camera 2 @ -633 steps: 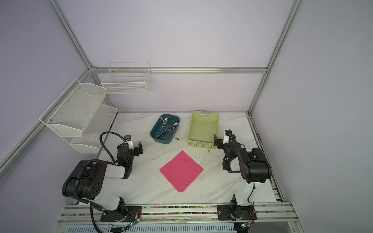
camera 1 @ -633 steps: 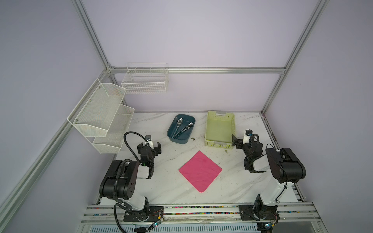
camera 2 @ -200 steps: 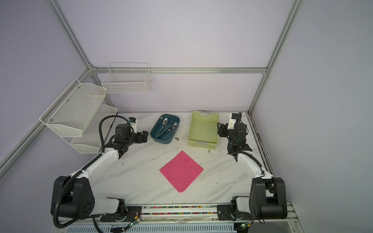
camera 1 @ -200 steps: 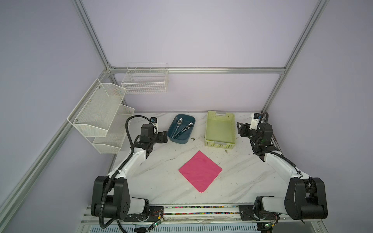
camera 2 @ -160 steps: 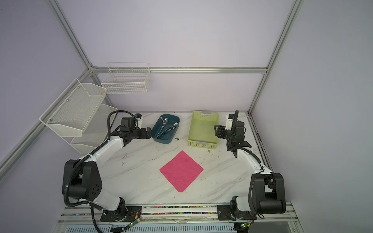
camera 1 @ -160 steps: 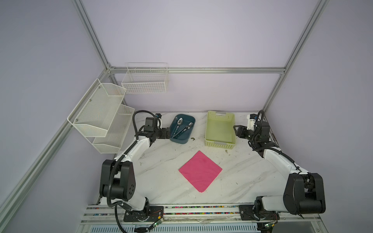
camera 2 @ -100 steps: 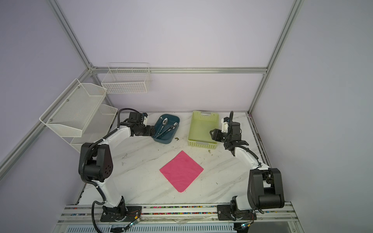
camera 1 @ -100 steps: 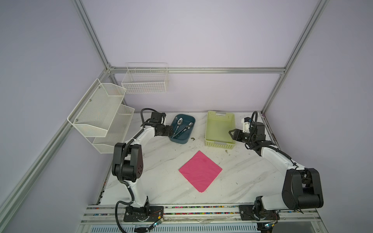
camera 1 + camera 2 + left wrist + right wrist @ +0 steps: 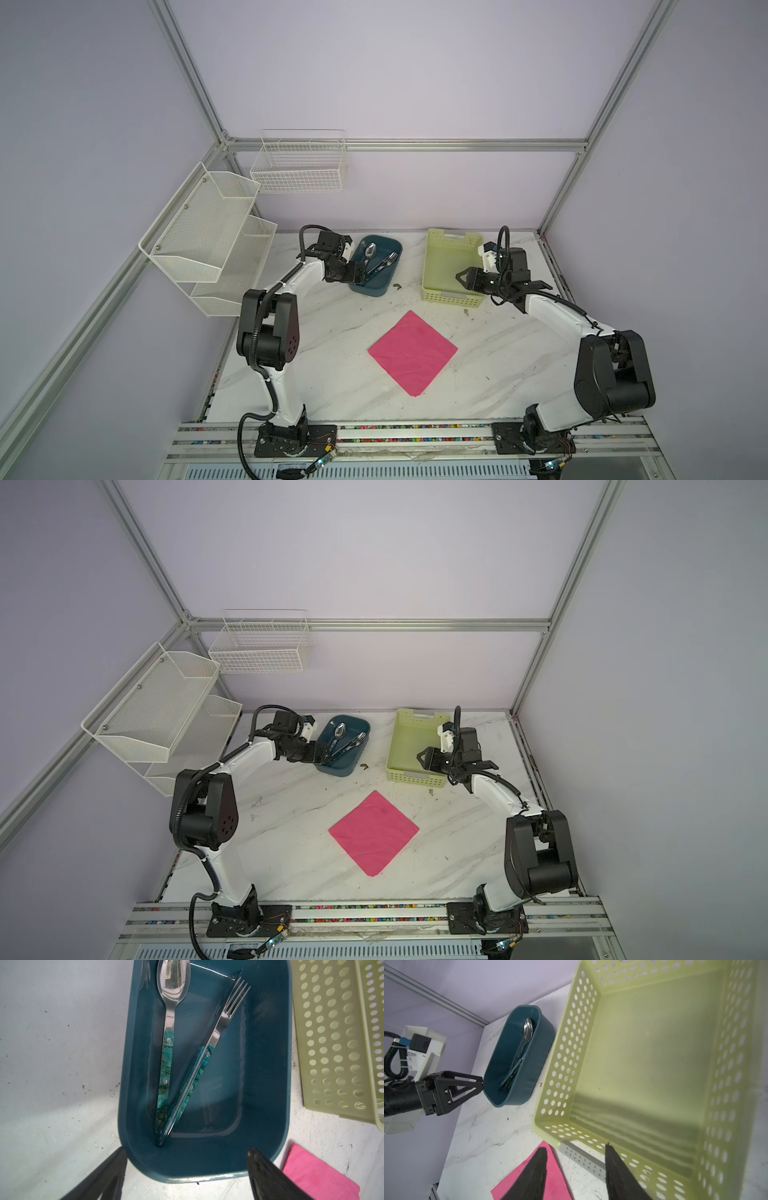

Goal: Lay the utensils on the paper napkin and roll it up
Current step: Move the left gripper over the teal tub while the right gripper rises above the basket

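Bright pink square paper napkin (image 9: 413, 353) flat at marble tabletop (image 9: 332, 332) middle, right gripper (image 9: 575, 1146) parted, empty, over pale green perforated basket (image 9: 654, 1043) near rim, left gripper (image 9: 186, 1153) spread wide at dark teal tub (image 9: 270, 1064) by back edge — silver teal-handled spoon (image 9: 167, 1043), fork (image 9: 224, 1017), knife (image 9: 178, 1105) inside.

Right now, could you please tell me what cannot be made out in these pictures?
- The knife: left wrist view, edge-on against the fork; blade unclear.
- The paper napkin: right wrist view, partly behind the right claw, cut by the edge.
- The utensils: both top views, too small to separate.
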Controlling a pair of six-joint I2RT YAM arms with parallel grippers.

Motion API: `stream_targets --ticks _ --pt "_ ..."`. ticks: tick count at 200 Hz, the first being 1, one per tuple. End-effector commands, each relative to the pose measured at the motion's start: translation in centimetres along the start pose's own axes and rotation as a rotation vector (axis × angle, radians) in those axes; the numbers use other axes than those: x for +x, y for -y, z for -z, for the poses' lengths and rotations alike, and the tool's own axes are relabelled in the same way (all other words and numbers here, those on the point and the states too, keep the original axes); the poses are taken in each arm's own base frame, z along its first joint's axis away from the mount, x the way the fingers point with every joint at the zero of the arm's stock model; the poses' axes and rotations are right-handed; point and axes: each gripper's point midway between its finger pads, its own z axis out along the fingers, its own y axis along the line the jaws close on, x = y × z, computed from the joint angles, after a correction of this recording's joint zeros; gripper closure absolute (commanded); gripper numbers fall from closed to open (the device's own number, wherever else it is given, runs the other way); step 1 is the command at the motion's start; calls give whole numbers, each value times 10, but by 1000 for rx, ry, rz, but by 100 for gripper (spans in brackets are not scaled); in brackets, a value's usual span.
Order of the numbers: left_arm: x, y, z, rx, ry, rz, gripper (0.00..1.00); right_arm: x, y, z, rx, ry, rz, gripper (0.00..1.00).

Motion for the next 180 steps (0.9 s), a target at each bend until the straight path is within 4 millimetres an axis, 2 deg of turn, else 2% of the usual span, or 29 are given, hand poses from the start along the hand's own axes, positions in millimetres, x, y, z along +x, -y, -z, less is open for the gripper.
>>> stream_targets --ticks 1,44,101,157,180 --pt "-25 18 16 58 61 -55 11 14 2 -7 41 -56 -23 53" --pt "-23 28 16 112 56 -60 11 16 25 -8 165 -39 -70 54" --pt "-27 28 21 88 71 -56 10 9 56 1 350 11 -89 53" --pt "-37 0 31 -102 117 37 3 5 73 5 444 31 -84 52" --pt "-47 0 38 -114 154 87 2 4 78 8 466 31 -79 52"
